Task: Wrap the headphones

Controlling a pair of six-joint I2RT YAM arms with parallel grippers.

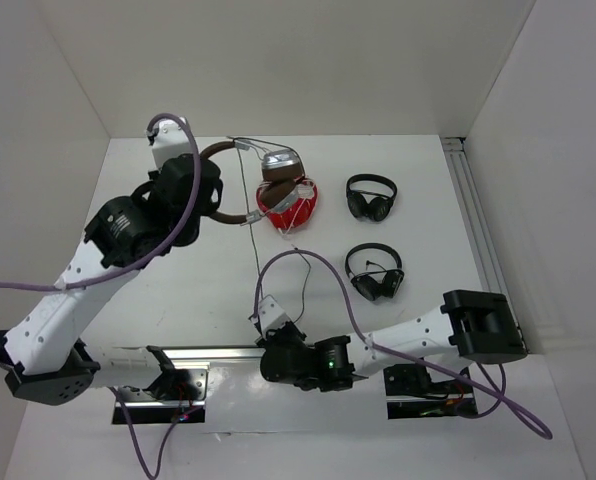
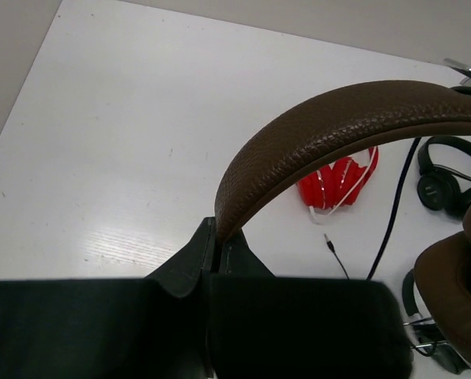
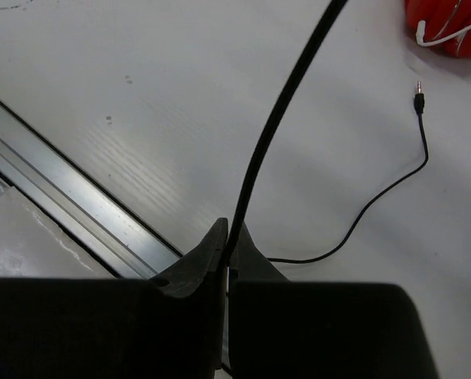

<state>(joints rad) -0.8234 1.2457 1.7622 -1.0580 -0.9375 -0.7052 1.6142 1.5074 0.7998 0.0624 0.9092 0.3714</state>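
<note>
Brown headphones [image 1: 281, 165] just beyond red pair [image 1: 288, 205], headband [image 2: 338, 126] clamped in left tool [image 2: 218, 237]. On red pair's near side, right tool [image 3: 229, 237] pinches the thin dark cable [image 3: 275, 118].

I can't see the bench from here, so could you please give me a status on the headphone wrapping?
Left gripper shut on the headphones at the headband. Right gripper shut on the cable. Red pair lying close alongside.

free: table [image 1: 208, 290] left of cable [image 1: 255, 250] | blocked: red pair [image 1: 286, 207], far black pair [image 1: 371, 197], near black pair [image 1: 375, 272]
</note>
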